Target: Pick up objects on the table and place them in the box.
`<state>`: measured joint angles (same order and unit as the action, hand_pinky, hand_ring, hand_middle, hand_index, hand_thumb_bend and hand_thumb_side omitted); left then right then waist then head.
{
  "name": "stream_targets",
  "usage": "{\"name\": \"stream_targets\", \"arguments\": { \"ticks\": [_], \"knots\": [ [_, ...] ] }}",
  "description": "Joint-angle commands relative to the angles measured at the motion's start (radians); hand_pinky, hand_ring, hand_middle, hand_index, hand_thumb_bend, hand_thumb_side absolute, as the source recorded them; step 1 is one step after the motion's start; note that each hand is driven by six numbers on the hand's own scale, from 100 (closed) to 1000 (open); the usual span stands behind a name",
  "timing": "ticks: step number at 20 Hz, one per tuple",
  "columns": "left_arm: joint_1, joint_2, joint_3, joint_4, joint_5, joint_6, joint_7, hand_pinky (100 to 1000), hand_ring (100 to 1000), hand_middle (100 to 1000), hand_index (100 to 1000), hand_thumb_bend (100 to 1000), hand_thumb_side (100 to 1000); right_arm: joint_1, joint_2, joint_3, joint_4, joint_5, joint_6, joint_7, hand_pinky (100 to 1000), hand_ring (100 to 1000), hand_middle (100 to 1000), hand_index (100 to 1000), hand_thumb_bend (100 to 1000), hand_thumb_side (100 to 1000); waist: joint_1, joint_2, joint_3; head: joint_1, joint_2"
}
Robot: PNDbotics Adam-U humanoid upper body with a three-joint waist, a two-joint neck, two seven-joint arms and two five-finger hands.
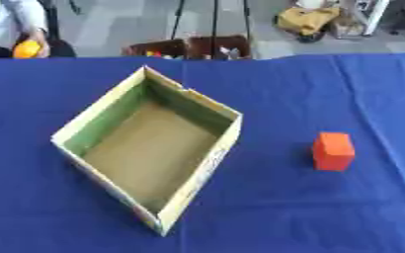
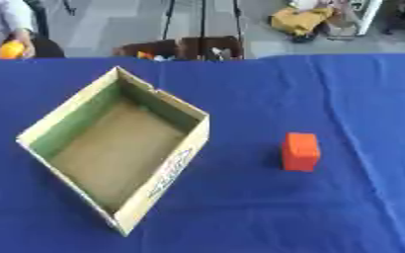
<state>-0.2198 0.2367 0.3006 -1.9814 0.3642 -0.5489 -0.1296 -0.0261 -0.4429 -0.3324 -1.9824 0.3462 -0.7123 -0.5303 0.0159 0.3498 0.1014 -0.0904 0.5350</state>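
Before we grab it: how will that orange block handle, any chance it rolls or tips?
The orange block has flat faces and square edges, so it likely slides rather than rolls. It stands slightly taller than wide on the blue cloth, so a high push might tip it. It looks rigid.

Neither arm nor hand of the robot within either eye view.

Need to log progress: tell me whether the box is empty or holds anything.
Empty. The box shows only its bare brown floor; the orange block sits outside on the blue cloth, apart from it.
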Motion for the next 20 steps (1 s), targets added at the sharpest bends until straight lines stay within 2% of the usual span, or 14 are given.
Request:
{"name": "stream_targets", "arguments": {
  "ticks": [1,12,16,20],
  "knots": [
    [-0.005,0.013,0.008,-0.019,0.002,-0.001,-0.001,553,722,830,928,100,1000,-0.003,-0.016,-0.010,-0.018,-0.005,-0.094,-0.089,745,701,741,838,100,907,-0.013,-0.005,0.001,-0.002,-0.010],
    [-0.003,0.018,0.008,-0.019,0.008,-0.003,0.002,554,722,830,928,100,1000,0.000,-0.021,-0.010,-0.018,-0.006,-0.092,-0.088,745,704,743,839,100,909,-0.012,-0.012,0.003,-0.001,-0.008],
    [-0.003,0.023,0.007,-0.019,0.011,-0.003,0.003,554,722,830,929,100,1000,0.013,-0.068,-0.009,-0.018,0.008,-0.094,-0.092,748,724,757,850,100,941,-0.013,-0.016,0.000,-0.003,-0.004],
    [0.001,0.029,0.006,-0.019,0.014,-0.002,0.004,555,722,829,928,100,1000,0.028,-0.163,0.001,-0.018,0.034,-0.078,-0.099,756,750,776,866,100,990,-0.014,-0.024,-0.001,-0.006,0.003]
  ]
}}
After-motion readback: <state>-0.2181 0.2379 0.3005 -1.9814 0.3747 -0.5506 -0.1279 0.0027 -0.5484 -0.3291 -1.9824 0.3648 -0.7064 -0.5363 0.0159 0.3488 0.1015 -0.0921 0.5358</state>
